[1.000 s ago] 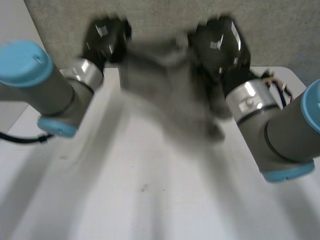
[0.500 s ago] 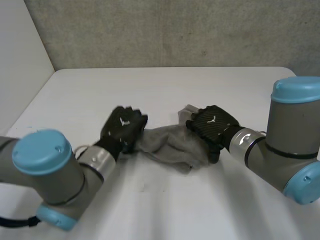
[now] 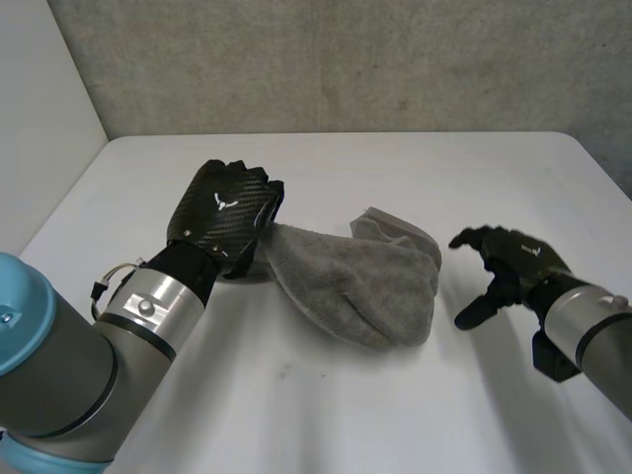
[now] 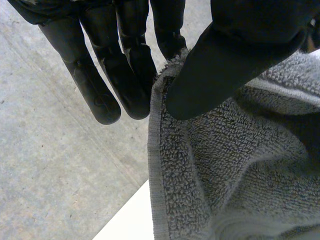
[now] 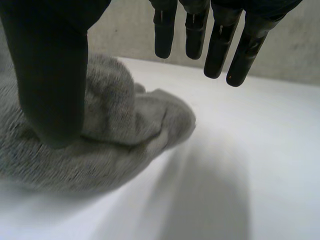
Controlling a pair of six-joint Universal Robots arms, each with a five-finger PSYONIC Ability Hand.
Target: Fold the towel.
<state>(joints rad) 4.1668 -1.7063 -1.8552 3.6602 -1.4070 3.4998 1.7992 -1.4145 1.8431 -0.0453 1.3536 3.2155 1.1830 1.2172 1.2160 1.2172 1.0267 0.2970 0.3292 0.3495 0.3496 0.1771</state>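
Note:
A grey towel (image 3: 360, 281) lies bunched on the white table (image 3: 326, 415), its left end lifted. My left hand (image 3: 225, 212) is shut on that left end: in the left wrist view the thumb (image 4: 220, 65) pinches the hemmed edge of the towel (image 4: 220, 170) against the fingers (image 4: 107, 75). My right hand (image 3: 509, 267) hovers open just right of the towel, touching nothing. In the right wrist view its fingers (image 5: 220, 45) and thumb (image 5: 50, 75) are spread apart, with the rumpled towel (image 5: 100, 135) lying beyond the thumb.
A grey wall (image 3: 346, 59) runs along the table's far edge, and a pale wall (image 3: 39, 128) stands at the left. Bare table lies in front of the towel and behind it.
My right hand has let go of the towel and pulled away to the right, opening. My left hand has kept hold of its end of the towel. The towel has spread wider.

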